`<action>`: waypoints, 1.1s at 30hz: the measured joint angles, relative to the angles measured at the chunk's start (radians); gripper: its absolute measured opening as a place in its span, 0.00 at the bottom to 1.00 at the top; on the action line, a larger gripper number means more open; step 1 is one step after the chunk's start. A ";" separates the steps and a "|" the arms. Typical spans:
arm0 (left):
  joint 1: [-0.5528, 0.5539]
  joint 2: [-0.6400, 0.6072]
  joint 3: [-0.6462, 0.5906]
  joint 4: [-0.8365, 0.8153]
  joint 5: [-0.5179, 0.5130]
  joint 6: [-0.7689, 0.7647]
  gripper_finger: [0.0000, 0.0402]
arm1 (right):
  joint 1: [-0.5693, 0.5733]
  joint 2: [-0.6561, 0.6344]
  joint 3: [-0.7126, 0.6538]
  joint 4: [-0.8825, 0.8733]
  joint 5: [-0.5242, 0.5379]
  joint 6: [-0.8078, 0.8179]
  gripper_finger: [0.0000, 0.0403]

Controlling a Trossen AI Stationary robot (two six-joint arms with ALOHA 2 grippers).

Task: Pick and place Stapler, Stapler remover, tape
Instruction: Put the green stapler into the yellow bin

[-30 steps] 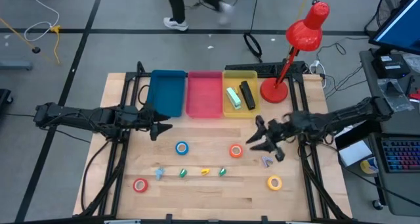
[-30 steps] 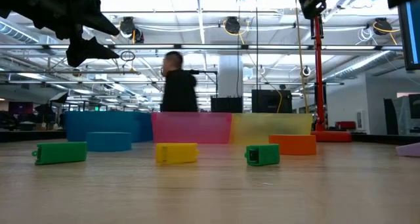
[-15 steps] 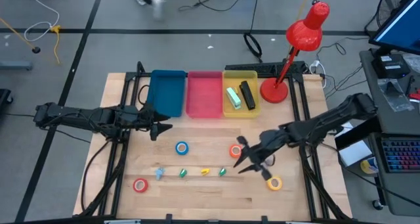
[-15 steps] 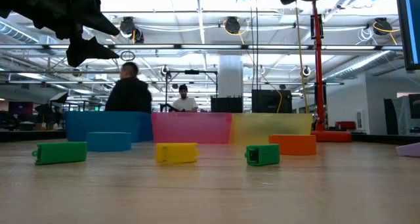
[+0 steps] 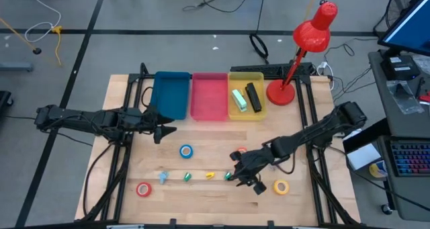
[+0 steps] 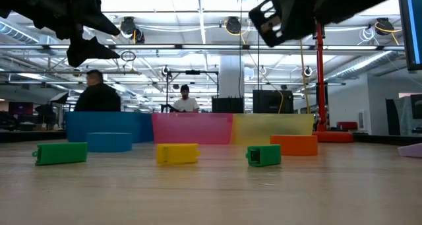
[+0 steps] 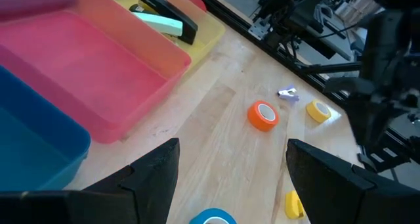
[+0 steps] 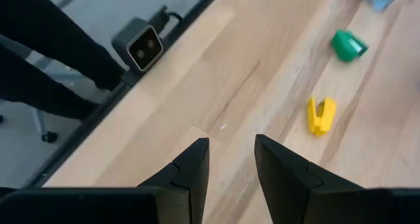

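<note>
Four tape rolls lie flat on the wooden table: blue (image 5: 186, 150), orange (image 5: 240, 152), red (image 5: 143, 188) and yellow (image 5: 281, 187). A black stapler (image 5: 253, 97) and a pale green one (image 5: 238, 99) lie in the yellow tray (image 5: 246, 76). The small purple staple remover (image 7: 287, 92) lies between the orange tape (image 7: 263, 115) and yellow tape (image 7: 319, 111); in the high view my right arm covers it. My right gripper (image 5: 236, 176) hangs open above the table, over the small green bit, beside the orange tape. My left gripper (image 5: 173, 129) waits open near the blue tray.
A blue tray (image 5: 170, 95) and a pink tray (image 5: 209, 96) stand beside the yellow one at the far edge. A red desk lamp (image 5: 281, 93) stands at the far right. Small green (image 8: 348, 44), yellow (image 8: 320, 114) and pale blue bits lie in a row. People move in the room behind.
My right arm has swung from the table's right side toward the left and near edge, passing the staple remover and orange tape, and now hangs over the row of small bits. Nothing on the table has moved. A person has walked across the background.
</note>
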 joint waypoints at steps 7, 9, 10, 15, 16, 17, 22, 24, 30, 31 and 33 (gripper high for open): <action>-0.011 0.000 0.000 0.031 0.007 0.109 0.68 | 0.000 0.077 0.036 -0.021 0.017 -0.041 0.28; -0.021 0.000 0.000 0.072 0.013 0.178 0.68 | 0.000 0.088 0.043 -0.035 0.059 -0.057 0.28; -0.025 0.000 0.000 0.098 0.028 0.207 0.68 | 0.000 0.092 0.046 -0.052 0.081 -0.065 0.28; -0.044 -0.001 0.000 0.150 0.141 0.307 0.68 | -0.003 0.104 0.055 -0.118 0.133 -0.086 0.28; -0.047 -0.001 0.000 0.146 0.161 0.312 0.68 | -0.003 0.104 0.056 -0.123 0.132 -0.087 0.28; -0.051 -0.002 0.000 0.138 0.176 0.314 0.68 | -0.004 0.104 0.056 -0.127 0.133 -0.088 0.28; -0.069 -0.002 0.000 0.128 0.183 0.326 0.68 | -0.005 0.105 0.056 -0.131 0.142 -0.100 0.32; -0.073 -0.002 0.000 0.130 0.183 0.341 0.68 | -0.005 0.105 0.056 -0.132 0.171 -0.104 0.36; -0.090 -0.022 -0.002 0.130 0.183 0.358 0.68 | -0.015 0.105 0.056 -0.120 0.209 -0.157 0.49; -0.094 -0.026 -0.008 0.146 0.183 0.363 0.68 | -0.019 0.105 0.056 -0.111 0.209 -0.165 0.50; -0.102 -0.044 -0.027 0.169 0.183 0.369 0.68 | -0.029 0.105 0.056 -0.100 0.208 -0.182 0.52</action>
